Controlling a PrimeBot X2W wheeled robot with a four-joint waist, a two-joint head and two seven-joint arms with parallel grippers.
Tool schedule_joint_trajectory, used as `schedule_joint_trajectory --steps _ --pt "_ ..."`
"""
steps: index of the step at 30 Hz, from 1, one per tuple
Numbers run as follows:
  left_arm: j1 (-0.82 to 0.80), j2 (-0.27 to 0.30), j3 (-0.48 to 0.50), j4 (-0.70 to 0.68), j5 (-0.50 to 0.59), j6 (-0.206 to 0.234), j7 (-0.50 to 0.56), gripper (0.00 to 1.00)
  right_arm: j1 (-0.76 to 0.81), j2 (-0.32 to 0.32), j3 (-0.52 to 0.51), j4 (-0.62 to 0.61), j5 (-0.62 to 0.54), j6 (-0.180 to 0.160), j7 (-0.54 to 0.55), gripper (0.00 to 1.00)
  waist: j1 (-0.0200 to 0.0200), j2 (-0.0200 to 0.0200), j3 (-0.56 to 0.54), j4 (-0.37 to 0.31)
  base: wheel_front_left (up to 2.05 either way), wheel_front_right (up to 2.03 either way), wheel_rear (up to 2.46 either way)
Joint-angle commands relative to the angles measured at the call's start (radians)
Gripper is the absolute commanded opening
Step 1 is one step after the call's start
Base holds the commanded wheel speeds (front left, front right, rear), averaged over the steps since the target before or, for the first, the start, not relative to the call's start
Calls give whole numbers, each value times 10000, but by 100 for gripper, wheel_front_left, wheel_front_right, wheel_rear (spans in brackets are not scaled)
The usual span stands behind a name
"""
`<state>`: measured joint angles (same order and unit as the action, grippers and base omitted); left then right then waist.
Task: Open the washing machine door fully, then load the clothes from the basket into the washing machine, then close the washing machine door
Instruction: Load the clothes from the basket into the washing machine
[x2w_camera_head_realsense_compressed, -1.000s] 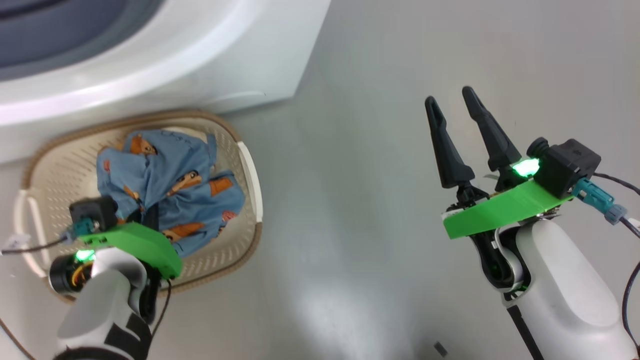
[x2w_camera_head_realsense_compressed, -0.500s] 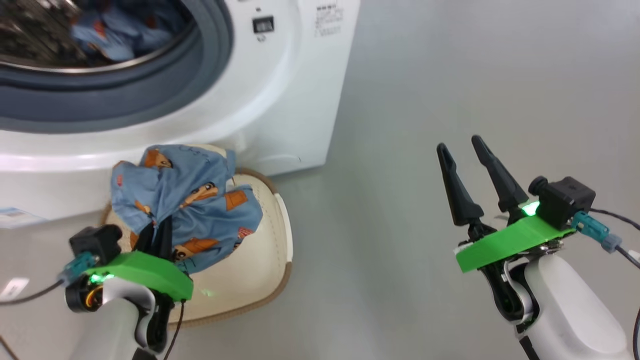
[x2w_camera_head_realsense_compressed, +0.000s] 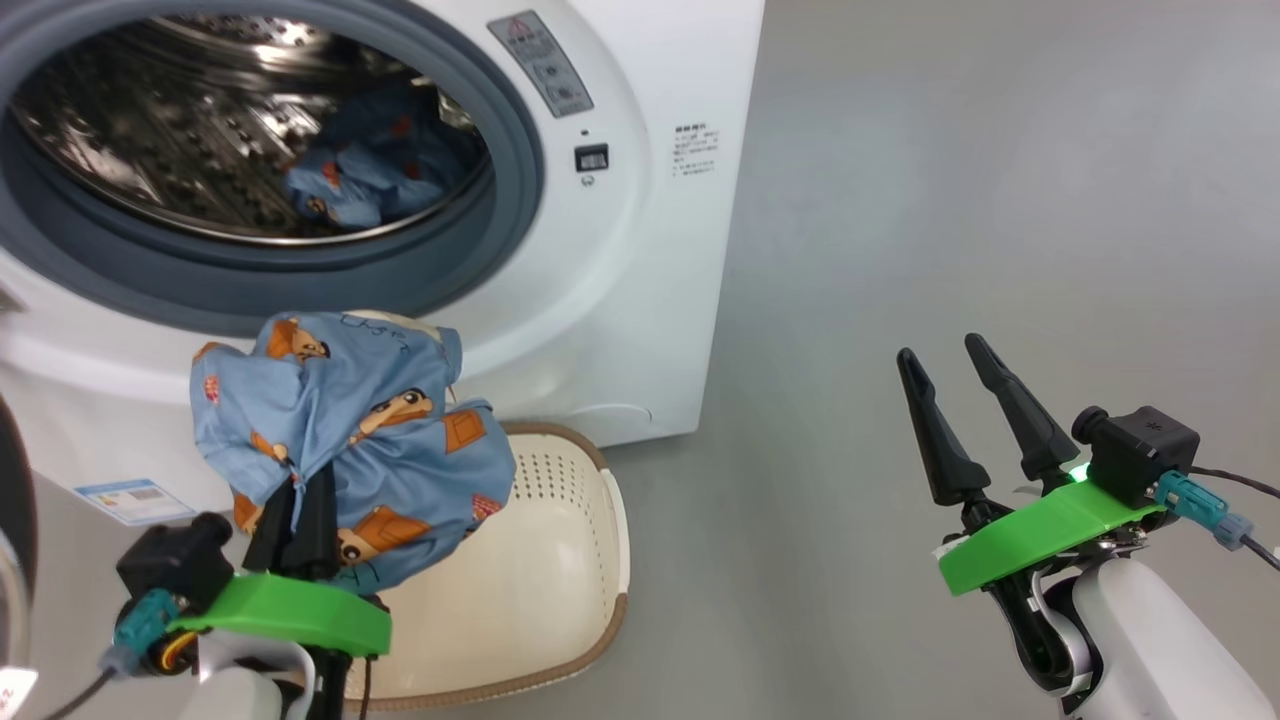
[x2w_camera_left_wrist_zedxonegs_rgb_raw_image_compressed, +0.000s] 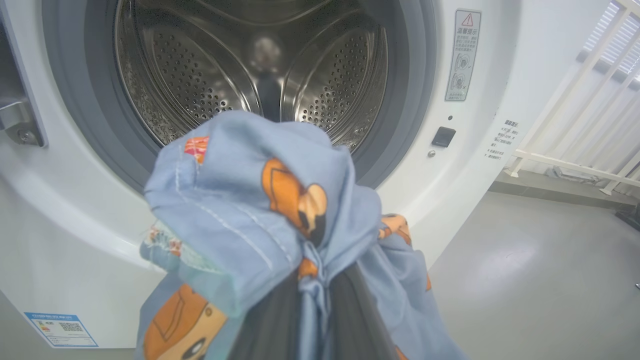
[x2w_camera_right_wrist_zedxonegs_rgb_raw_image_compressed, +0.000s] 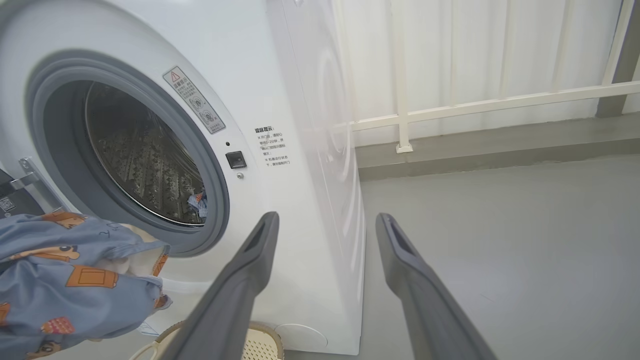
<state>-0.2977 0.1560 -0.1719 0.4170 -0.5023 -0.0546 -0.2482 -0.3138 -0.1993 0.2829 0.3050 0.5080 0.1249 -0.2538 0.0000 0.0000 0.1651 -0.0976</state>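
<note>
Two garments are in play. At 8 o'clock my left gripper (x2w_camera_head_realsense_compressed: 300, 520) clenches the clothes (x2w_camera_head_realsense_compressed: 350, 430), a soft crumpled blue bundle, raised clear of the cream perforated basket (x2w_camera_head_realsense_compressed: 560, 560) for loading. A second garment (x2w_camera_head_realsense_compressed: 360, 185) lies in the washing machine (x2w_camera_head_realsense_compressed: 640, 300), in its dimpled steel drum (x2w_camera_head_realsense_compressed: 180, 150) at 11 o'clock. At 4 o'clock the right gripper (x2w_camera_head_realsense_compressed: 975, 415) stands splayed and empty.

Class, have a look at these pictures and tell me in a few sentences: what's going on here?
A two-armed robot is loading laundry. Its left gripper is shut on a bundle of light-blue printed clothes, held up above the cream basket in front of the open washing machine. Another blue garment already lies in the steel drum. The right gripper hangs open and empty off to the side, over the grey floor.
</note>
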Motion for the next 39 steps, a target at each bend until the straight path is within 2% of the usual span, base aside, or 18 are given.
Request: schedule_joint_trajectory --steps 1,10,19,34,39 --pt "-7 140 336 -375 99 76 -134 0 58 -114 133 -228 81 58 -80 100 0 0 -297 163 0 0 0" --pt "667 170 258 -1877 292 510 22 0 221 -201 147 -306 93 58 -80 100 0 0 -515 198 0 0 0" --pt "805 245 246 -2512 259 686 182 0 167 -283 155 -367 -8 58 -80 100 0 0 -349 165 0 0 0" --pt "111 432 224 -2648 365 906 357 0 38 -214 123 -394 -143 58 -80 100 0 0 -8 -29 0 0 0" --pt "-762 623 249 -2159 404 762 368 0 -70 -158 146 -450 -138 58 -80 100 0 0 402 -174 0 0 0"
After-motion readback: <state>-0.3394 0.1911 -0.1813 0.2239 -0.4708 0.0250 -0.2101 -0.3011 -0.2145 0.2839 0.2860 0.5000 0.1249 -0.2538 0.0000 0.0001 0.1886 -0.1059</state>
